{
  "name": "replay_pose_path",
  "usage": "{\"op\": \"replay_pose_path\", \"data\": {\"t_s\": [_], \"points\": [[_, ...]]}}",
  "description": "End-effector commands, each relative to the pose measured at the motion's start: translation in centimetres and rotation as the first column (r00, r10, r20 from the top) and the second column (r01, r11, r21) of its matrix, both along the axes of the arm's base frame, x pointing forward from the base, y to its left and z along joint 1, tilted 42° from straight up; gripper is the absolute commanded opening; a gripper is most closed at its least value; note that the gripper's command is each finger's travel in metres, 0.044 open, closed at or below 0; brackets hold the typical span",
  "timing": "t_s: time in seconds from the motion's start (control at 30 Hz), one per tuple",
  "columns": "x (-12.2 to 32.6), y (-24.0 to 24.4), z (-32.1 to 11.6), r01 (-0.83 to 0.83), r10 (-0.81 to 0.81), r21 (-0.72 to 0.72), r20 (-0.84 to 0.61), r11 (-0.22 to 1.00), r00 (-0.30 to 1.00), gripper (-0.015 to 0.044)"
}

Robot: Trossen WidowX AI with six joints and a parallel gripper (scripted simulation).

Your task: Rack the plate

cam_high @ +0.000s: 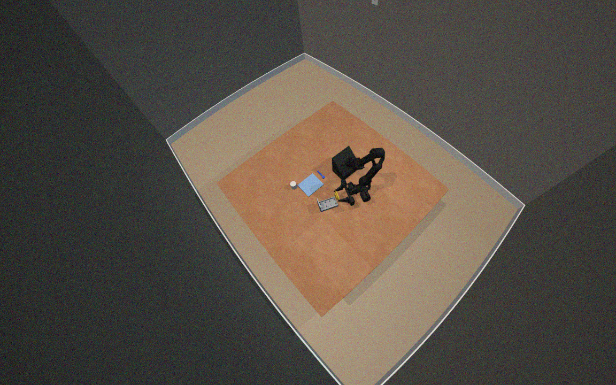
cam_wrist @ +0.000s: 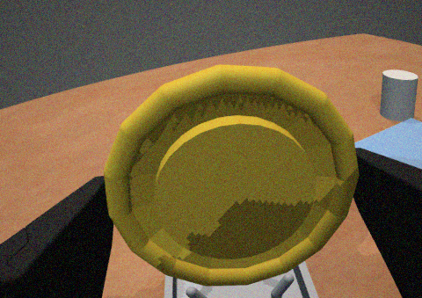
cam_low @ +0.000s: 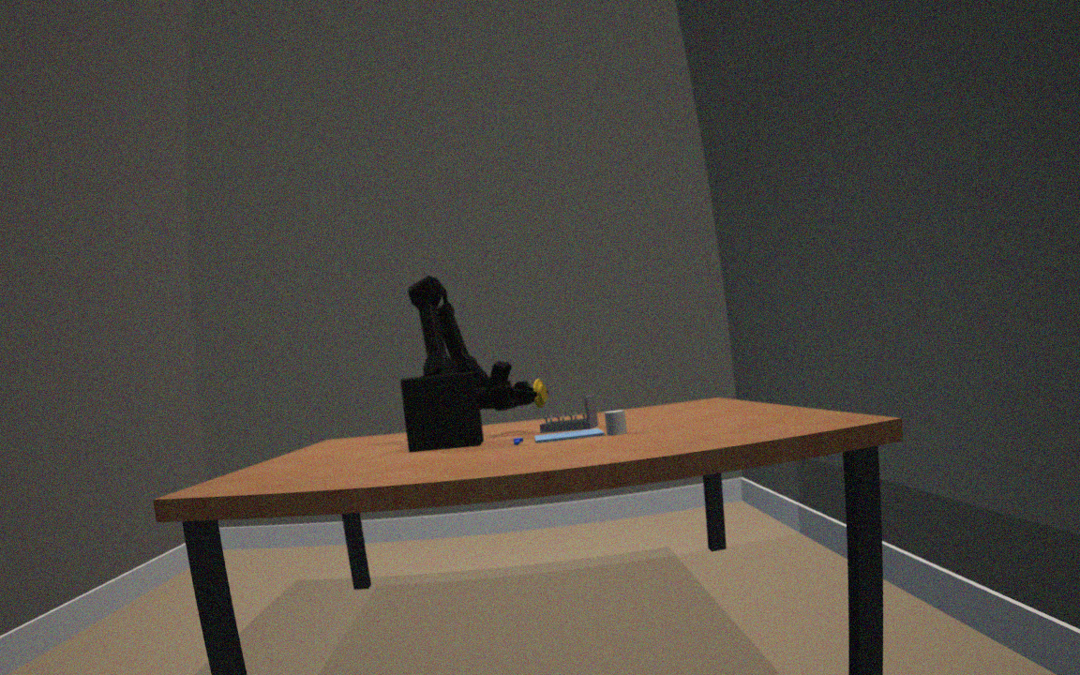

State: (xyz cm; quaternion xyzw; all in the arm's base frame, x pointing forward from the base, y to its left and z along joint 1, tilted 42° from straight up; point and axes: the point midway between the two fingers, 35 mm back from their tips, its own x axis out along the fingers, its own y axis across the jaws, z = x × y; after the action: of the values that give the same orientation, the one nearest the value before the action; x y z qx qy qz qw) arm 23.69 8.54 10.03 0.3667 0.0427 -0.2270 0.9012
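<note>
The yellow plate [cam_high: 336,195] [cam_low: 540,393] [cam_wrist: 237,170] is held by its two opposite edges between the fingers of my gripper [cam_wrist: 231,177], which is shut on it. The plate stands nearly upright on edge, in the air above the table. The grey dish rack [cam_high: 328,205] [cam_low: 567,426] [cam_wrist: 255,289] sits on the table, with small pegs and a taller end wall. The plate is above and beside the rack's near end. In the wrist view the plate hides most of the rack, and only the near end with two pegs shows below it.
A light blue flat square [cam_high: 310,184] [cam_low: 567,435] [cam_wrist: 396,144] lies beside the rack. A white-grey cup [cam_high: 293,185] [cam_low: 615,422] [cam_wrist: 398,96] stands past it. A blue spoon-like thing [cam_high: 321,174] [cam_low: 517,441] lies near the black box [cam_high: 344,162] [cam_low: 443,412] at the arm's base.
</note>
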Motion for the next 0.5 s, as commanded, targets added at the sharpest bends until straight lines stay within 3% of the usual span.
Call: {"op": "replay_pose_path", "data": {"t_s": [0.0, 0.47], "points": [[0.3, 0.2, -0.6, 0.003, -0.003, -0.01, -0.003, 1.0, 1.0, 0.0], [1.8, 1.0, -2.4, 0.002, -0.002, -0.003, 0.001, 1.0, 1.0, 0.0]]}}
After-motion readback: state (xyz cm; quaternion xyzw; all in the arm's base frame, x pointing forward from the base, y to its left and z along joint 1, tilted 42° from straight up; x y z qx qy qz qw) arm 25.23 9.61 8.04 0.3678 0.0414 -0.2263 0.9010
